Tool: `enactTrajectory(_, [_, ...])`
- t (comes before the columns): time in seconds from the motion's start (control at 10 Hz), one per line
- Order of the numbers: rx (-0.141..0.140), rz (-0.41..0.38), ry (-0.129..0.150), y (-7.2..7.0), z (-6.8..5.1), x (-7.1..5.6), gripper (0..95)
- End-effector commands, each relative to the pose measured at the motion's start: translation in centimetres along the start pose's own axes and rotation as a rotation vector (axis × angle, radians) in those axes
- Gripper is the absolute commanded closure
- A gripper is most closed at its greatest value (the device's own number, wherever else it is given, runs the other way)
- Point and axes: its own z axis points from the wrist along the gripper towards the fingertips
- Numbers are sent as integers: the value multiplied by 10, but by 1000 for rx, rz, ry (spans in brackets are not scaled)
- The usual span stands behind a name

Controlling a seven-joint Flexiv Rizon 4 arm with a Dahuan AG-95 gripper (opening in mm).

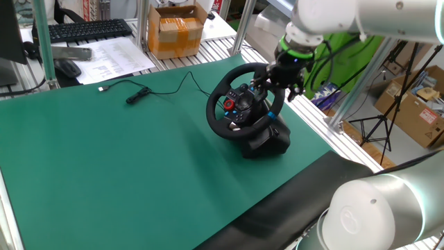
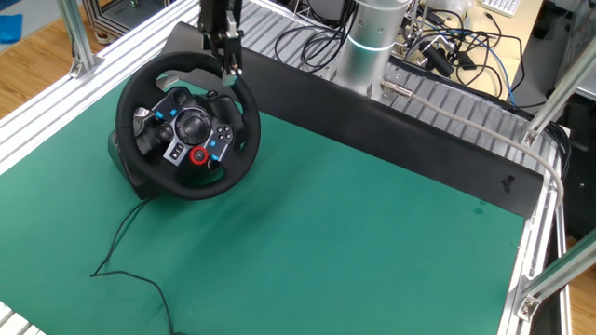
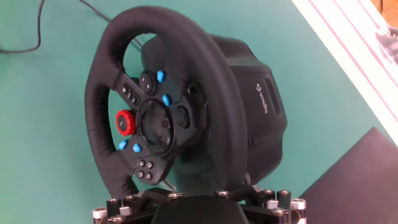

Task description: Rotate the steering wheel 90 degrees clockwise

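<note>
The steering wheel is black with a thick rim, blue accents and a red round button on its hub. It stands tilted on its black boxy base at the right of the green mat. My gripper sits at the wheel's upper right rim, with its fingers wide open. In the other fixed view the gripper comes down onto the top of the wheel. In the hand view the wheel's rim runs down to the gripper body; the fingertips are hidden.
The wheel's thin black cable trails across the green mat to a small plug. A cardboard box, keyboard and papers lie beyond the mat's far edge. The arm's base stands behind a black strip.
</note>
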Motion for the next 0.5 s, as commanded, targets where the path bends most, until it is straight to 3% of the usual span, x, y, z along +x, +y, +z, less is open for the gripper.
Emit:
enactTrajectory(0.1, [-5, -47, -3, -15, 5, -16, 0])
enactTrajectory(0.3, [-16, -75, -7, -31, 17, -31, 0])
enactTrajectory(0.4, [-21, -77, -5, -34, 18, -33, 190])
enactTrajectory(0.5, [-46, -71, 9, -34, 19, -33, 380])
